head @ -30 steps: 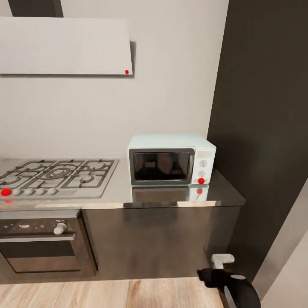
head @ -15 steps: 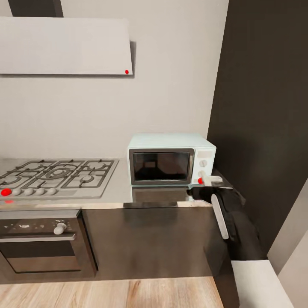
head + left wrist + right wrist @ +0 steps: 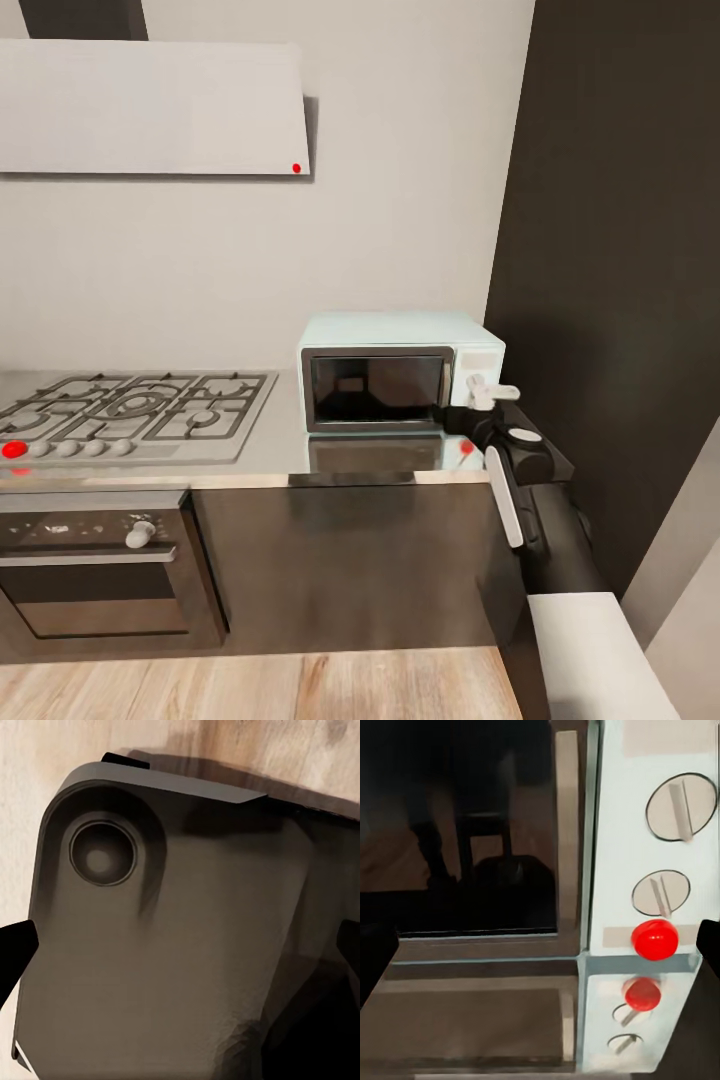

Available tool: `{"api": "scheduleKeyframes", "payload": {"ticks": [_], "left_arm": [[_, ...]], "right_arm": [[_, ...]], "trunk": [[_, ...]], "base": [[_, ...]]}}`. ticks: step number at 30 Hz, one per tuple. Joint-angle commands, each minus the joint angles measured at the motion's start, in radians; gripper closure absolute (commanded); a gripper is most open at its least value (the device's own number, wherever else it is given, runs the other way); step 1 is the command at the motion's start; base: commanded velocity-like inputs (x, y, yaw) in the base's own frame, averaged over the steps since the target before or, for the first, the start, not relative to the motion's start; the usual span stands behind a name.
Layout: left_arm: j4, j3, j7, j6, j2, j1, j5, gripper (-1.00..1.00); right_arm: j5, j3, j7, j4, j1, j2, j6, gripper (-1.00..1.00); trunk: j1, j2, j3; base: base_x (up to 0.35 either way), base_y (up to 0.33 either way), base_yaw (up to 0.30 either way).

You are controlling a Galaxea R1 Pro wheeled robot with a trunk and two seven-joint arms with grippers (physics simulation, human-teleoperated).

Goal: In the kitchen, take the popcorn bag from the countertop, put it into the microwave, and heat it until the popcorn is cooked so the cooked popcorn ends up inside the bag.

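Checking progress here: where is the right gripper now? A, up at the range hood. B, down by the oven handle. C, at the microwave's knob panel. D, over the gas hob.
C: the right gripper sits at the microwave's knob panel.

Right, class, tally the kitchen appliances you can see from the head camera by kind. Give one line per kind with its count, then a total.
microwave: 1
gas hob: 1
oven: 1
extractor hood: 1
Total: 4
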Motion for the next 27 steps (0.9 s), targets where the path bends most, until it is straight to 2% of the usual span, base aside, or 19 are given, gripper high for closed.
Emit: {"api": "scheduleKeyframes", "payload": {"ticks": [1, 10, 17, 21, 27], "left_arm": [[0.000, 0.001, 0.001, -0.002, 0.000, 0.000, 0.005, -1.00], [-0.005, 0.006, 0.002, -0.001, -0.002, 0.000, 0.013, -1.00], [-0.005, 0.006, 0.002, -0.001, -0.002, 0.000, 0.013, -1.00], [-0.005, 0.006, 0.002, -0.001, -0.001, 0.000, 0.013, -1.00], [-0.005, 0.006, 0.002, -0.001, -0.002, 0.000, 0.013, -1.00]], "right_arm": [[0.001, 0.000, -0.001, 0.000, -0.001, 0.000, 0.001, -1.00], [0.003, -0.008, -0.006, 0.002, -0.001, -0.002, -0.006, -1.00], [0.001, -0.009, -0.067, 0.018, -0.001, -0.009, -0.006, -1.00], [0.001, -0.007, -0.080, 0.027, -0.001, -0.009, -0.007, -1.00], [0.003, 0.012, -0.073, 0.038, -0.002, -0.007, -0.006, -1.00]], "trunk": [[0.000, -0.001, -0.001], [0.000, -0.001, -0.001], [0.000, -0.001, -0.001], [0.000, -0.001, -0.001], [0.000, -0.001, -0.001]], "base": [[0.000, 0.000, 0.000], [0.012, 0.000, 0.000], [0.114, 0.000, 0.000], [0.017, 0.000, 0.000], [0.001, 0.000, 0.000]]}}
